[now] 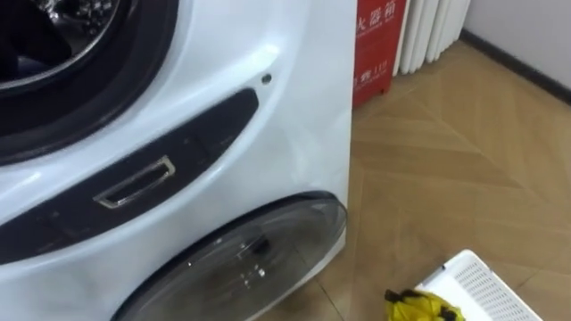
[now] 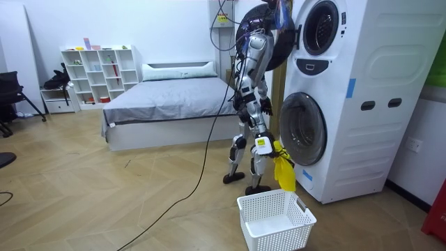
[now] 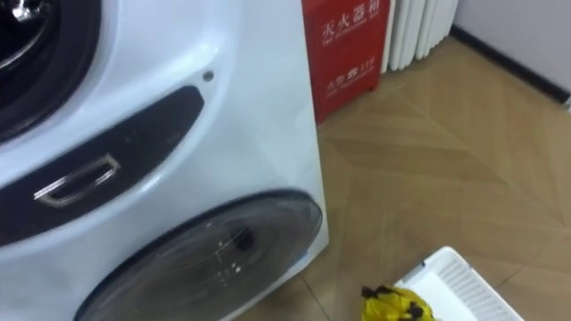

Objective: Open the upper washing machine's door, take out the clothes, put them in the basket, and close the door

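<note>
I stand close in front of two stacked white washing machines (image 2: 348, 104). The upper drum (image 1: 53, 53) is open, its dark door (image 2: 275, 31) swung out beside my head, and something dark lies inside. In the room view my right hand (image 2: 262, 144) hangs low at my side, shut on a yellow cloth (image 2: 283, 172) that dangles from it. The yellow cloth (image 1: 419, 308) also peeks in at the bottom of the eye views, just left of the white laundry basket (image 1: 491, 285). My left hand (image 2: 267, 106) is held at waist height near the lower machine.
The lower machine's round glass door (image 1: 250, 259) is closed. The white basket (image 2: 275, 219) stands on the wooden floor by my feet. A red box (image 1: 379, 45) and a white radiator (image 1: 433, 31) stand beyond the machines. A bed (image 2: 167, 101) lies behind me.
</note>
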Available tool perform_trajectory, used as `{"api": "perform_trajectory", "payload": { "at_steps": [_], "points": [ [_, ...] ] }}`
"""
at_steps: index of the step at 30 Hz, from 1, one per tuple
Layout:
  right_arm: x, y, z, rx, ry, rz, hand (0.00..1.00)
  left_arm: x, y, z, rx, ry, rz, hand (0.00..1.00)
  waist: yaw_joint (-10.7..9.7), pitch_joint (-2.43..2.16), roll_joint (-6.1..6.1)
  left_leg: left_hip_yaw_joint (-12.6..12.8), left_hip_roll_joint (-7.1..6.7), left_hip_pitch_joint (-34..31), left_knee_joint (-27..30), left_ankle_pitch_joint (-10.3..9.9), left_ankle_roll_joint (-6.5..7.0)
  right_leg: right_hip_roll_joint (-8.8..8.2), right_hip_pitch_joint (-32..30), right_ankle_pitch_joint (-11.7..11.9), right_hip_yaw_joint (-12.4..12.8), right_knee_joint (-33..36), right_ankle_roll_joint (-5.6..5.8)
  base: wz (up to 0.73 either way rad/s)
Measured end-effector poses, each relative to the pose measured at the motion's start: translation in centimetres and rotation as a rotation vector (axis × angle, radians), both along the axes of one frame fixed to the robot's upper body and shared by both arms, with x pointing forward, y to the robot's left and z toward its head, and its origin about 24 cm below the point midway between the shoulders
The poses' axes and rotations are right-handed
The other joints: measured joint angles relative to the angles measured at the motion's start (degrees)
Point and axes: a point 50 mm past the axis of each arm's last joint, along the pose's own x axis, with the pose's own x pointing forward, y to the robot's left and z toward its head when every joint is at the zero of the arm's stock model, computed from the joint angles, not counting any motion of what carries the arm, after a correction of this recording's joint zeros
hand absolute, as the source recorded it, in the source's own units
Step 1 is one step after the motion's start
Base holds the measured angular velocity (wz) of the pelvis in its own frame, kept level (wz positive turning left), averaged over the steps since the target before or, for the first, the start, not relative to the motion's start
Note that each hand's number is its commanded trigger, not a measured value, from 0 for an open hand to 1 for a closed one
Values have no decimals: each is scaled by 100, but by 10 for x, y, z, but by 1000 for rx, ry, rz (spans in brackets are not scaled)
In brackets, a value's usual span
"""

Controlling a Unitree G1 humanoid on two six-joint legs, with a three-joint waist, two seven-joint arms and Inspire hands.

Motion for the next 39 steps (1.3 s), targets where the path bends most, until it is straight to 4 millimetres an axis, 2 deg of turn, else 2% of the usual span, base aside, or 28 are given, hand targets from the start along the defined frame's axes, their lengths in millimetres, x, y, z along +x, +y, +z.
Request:
{"api": "perform_trajectory", "payload": {
  "at_steps": [4,5,6,7,8,9,10,27,39],
  "points": [
    [1,-1,1,-14,-15,-33,100,3,-7,0,-10,-12,-11,0,-15,-5,7,-65,-47,-153,24,29,34,-52,-142,-11,-42,65,25,11],
    [2,-2,2,-16,-24,-35,88,5,-8,0,-12,-18,0,0,-10,-5,6,-64,-53,-174,22,35,37,-51,-164,-5,-31,64,31,0],
    [3,-2,3,-18,-28,-35,86,5,-8,0,-12,-19,1,0,-9,-5,6,-63,-54,-175,18,36,37,-49,-164,-1,-26,63,30,0],
    [5,-2,4,-25,-35,-42,80,6,-9,0,-14,-22,2,0,-10,-5,7,-63,-56,-173,11,36,37,-46,-164,1,-22,64,27,0],
    [4,-3,4,-34,-35,-50,64,9,-9,1,-14,-30,0,0,-18,-5,6,-63,-61,-173,6,37,37,-48,-165,1,-20,70,26,0],
    [4,-4,4,-40,-35,-53,15,10,-9,1,-13,-34,0,0,-22,-5,5,-63,-61,-173,5,36,37,-49,-165,1,-21,70,26,0],
    [4,-4,5,-50,-38,-61,0,13,-9,2,-12,-48,-1,0,-28,-5,5,-68,-65,-170,-3,36,37,-50,-165,1,-20,70,26,0],
    [4,-17,11,-105,-77,-137,0,17,-11,4,-52,-107,78,0,-26,-5,7,-40,-68,-158,0,37,38,-21,-161,0,48,52,40,0],
    [4,-18,13,-126,-95,-154,0,9,-9,2,-37,-97,99,0,3,-5,8,-35,-74,-135,9,37,38,35,-150,25,107,60,44,-2]
  ]
}}
